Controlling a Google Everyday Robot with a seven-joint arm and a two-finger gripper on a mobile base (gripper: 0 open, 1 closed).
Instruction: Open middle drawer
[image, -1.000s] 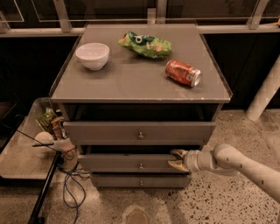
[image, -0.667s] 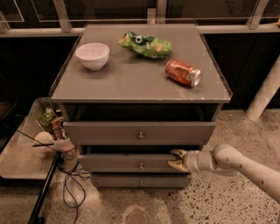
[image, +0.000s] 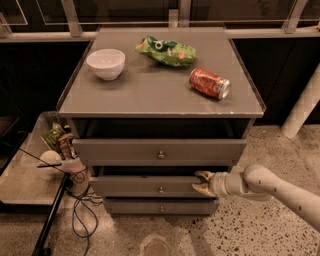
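camera view, single frame.

- grey cabinet (image: 160, 97) with three drawer fronts stacked, seen from the front and above, standing on a speckled floor (image: 240, 235).
- middle drawer (image: 132, 186): second front down, between the wide top drawer (image: 115, 150) and the thin bottom drawer (image: 130, 206). its small round knob (image: 161, 190) sits at the centre of the front. a dark gap shows above its top edge. the front looks slightly forward of the bottom one, only a little way out.
- gripper (image: 201, 182): at the right end of the middle drawer front, well right of the knob and not on it. it comes in from the right on a pale arm (image: 280, 192) that runs down to the lower right corner.
- gripper state: the two tan fingertips (image: 203, 174) are spread apart, one by the front's top edge and one lower against its face. cannot tell whether they pinch the edge or only rest on it. nothing else sits between them.
- cabinet top: white bowl (image: 105, 63) at back left, green snack bag (image: 166, 50) at back centre, red can (image: 209, 83) lying on its side to the right. all three well apart.
- left of the cabinet: a low tray (image: 20, 192) with small packets, and loose cables (image: 80, 212) on the floor by the cabinet's lower left corner.
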